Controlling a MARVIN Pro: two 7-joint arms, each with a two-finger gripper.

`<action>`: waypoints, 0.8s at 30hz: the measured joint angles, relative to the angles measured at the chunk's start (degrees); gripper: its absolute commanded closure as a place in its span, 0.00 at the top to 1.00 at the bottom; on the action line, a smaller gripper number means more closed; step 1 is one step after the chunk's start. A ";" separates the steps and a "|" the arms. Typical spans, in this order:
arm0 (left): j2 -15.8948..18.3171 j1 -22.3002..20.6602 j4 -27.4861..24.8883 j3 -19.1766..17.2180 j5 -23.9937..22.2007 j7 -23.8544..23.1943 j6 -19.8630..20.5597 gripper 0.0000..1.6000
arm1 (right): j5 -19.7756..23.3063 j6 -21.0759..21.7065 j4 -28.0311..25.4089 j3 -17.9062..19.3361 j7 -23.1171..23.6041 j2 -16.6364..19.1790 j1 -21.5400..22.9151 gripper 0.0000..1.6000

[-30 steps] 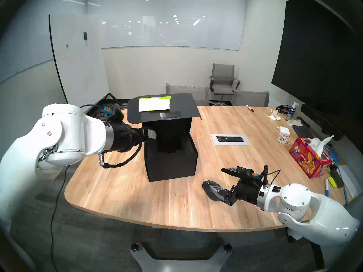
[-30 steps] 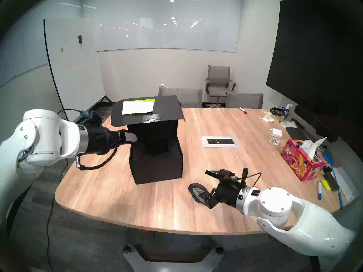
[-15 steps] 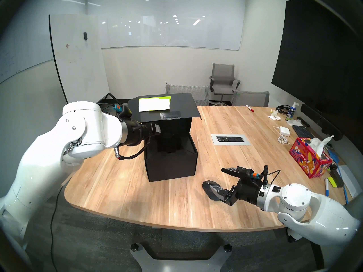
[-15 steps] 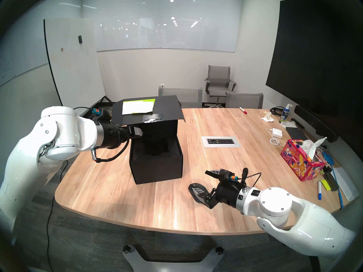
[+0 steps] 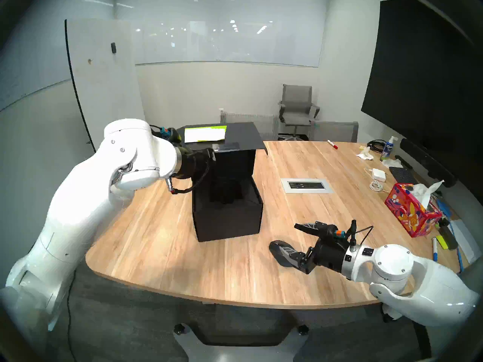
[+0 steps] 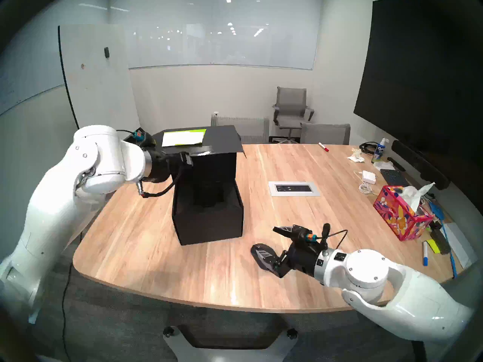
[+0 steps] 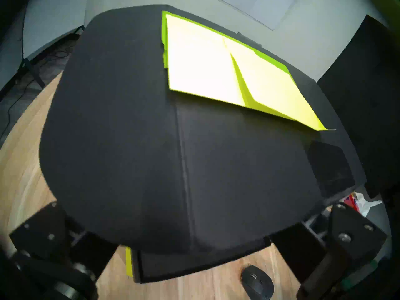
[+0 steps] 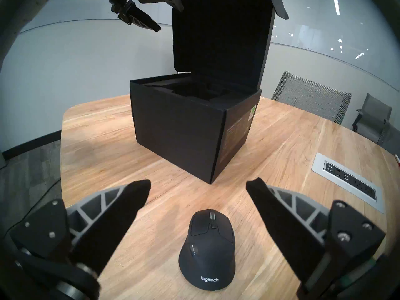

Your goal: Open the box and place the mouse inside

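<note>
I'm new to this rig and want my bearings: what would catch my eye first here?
The tall black box in the middle of the wooden table, its lid flipped up with neon yellow-green notes on it. The left gripper is up by that lid. Nearer the front, the right gripper hangs open over a black mouse.

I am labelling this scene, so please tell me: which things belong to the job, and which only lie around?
For the job:
- box, lid raised
- mouse
- right gripper, open
- left gripper

Lying about:
- tissue box
- power adapter
- red marker
- spray bottle
</note>
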 measured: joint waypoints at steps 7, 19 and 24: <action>-4.68 -3.73 4.43 -0.02 0.87 2.13 1.71 1.00 | 0.00 0.00 0.00 0.00 0.00 0.00 0.00 1.00; -9.70 -9.09 10.99 0.04 1.40 0.06 3.68 1.00 | 0.00 0.00 -0.01 0.00 0.00 0.00 0.00 1.00; -11.12 -11.82 14.42 0.42 1.74 -0.20 3.89 1.00 | 0.00 -0.01 -0.01 0.00 0.00 0.00 0.00 1.00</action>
